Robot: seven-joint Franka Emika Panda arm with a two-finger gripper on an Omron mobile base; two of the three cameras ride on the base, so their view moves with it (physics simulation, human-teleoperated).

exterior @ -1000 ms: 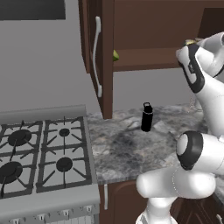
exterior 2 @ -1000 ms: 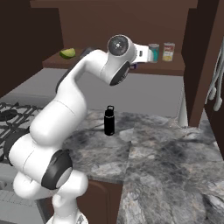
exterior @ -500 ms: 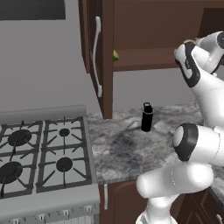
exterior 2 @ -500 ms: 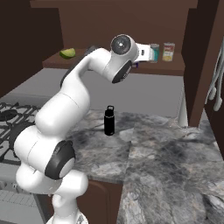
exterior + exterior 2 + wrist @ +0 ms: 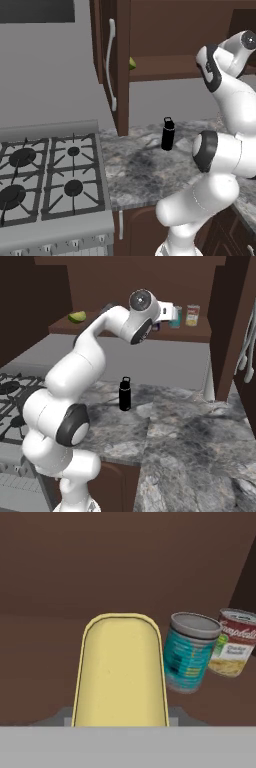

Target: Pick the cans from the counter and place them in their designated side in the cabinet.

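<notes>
In the hand view the dark can with its yellow top [image 5: 120,672] is close up, and my gripper is shut on it. The teal can [image 5: 190,652] stands on the cabinet shelf just to its right. In the right base view my gripper [image 5: 167,312] is inside the open cabinet [image 5: 100,331], at shelf height, right beside the teal can [image 5: 176,317]. The held can is mostly hidden behind the hand there. The marbled counter [image 5: 190,426] lies below.
A pale soup can [image 5: 232,643] [image 5: 192,315] stands right of the teal can. A green fruit [image 5: 77,317] lies at the shelf's left end. A black bottle [image 5: 168,134] stands on the counter. The open cabinet door [image 5: 111,65] hangs left; the stove [image 5: 45,175] is lower left.
The arm's lower joints have swung and straightened a little. The hand stays at the shelf beside the teal can, still shut on the yellow-topped can.
</notes>
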